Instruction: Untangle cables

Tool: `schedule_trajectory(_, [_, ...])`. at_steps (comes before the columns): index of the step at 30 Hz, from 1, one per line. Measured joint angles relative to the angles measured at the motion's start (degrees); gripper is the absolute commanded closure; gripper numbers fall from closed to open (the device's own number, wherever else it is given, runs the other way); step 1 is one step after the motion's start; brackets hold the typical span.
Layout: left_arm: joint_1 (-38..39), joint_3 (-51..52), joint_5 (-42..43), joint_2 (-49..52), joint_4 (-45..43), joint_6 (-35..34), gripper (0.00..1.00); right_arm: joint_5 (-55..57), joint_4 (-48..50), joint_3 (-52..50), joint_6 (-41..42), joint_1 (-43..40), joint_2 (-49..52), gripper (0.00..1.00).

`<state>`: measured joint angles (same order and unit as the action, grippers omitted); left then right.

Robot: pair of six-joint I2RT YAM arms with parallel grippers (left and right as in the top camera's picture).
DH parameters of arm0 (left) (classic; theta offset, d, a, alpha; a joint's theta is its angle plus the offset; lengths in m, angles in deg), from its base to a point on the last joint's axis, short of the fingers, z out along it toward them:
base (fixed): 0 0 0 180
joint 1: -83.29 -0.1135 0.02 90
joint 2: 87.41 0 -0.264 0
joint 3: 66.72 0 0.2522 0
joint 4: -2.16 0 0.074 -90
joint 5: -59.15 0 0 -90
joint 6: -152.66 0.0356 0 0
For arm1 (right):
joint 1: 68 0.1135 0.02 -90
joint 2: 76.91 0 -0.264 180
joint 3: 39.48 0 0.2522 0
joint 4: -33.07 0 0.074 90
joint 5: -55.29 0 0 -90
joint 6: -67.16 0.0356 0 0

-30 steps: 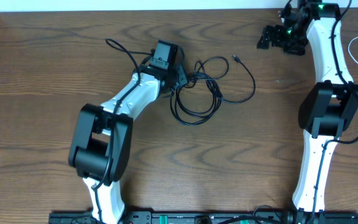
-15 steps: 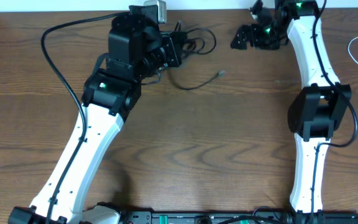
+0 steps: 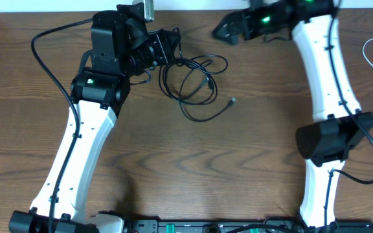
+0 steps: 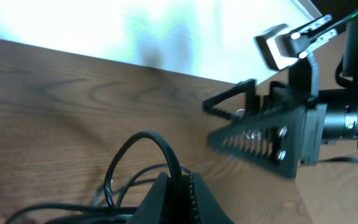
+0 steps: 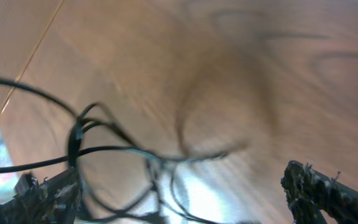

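Near the far edge of the desk (image 3: 238,162), the left claw (image 4: 178,190) is pressed together on the black cable (image 4: 146,133), and a strand arches up from between its tips. From that grip the cable hangs above the wood in loose, overlapping loops. Its small plug end (image 3: 233,100) hangs free on the loops' right side. Just past the loops, the right claw (image 3: 224,29) hovers with its fingers spread wide, holding nothing, and the tangle is blurred beneath it. Well apart, at the desk's right edge, the white cable (image 3: 368,55) lies looped by itself.
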<state>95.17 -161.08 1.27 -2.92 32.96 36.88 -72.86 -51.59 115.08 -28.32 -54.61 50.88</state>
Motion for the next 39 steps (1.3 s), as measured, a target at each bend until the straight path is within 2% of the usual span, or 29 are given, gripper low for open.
schedule_trajectory(7, [-0.1, 0.0, 0.7, 0.0, 0.6, -0.1, 0.93, 5.7, -3.8, 0.0, 0.5, 5.7, 0.1, 0.05])
schedule_trajectory(15, [-0.1, 0.0, 0.8, 0.0, 0.6, -0.1, 0.93, 12.8, -6.9, -0.1, 6.6, 7.7, 1.4, 0.11])
schedule_trajectory(26, [-0.5, 0.0, 0.9, 0.0, -0.5, -0.1, 0.92, 15.7, -8.7, -0.4, 11.2, 7.7, 12.8, 0.22])
schedule_trajectory(32, [-4.5, 0.0, 1.0, -1.0, -0.4, -1.2, 0.93, 19.2, -9.0, -0.4, 13.5, 6.5, 17.2, 0.29])
schedule_trajectory(39, [-11.0, 0.0, 2.3, -8.4, 0.5, -1.4, 0.93, 18.4, -8.7, -0.3, 14.3, 1.7, 17.8, 0.29])
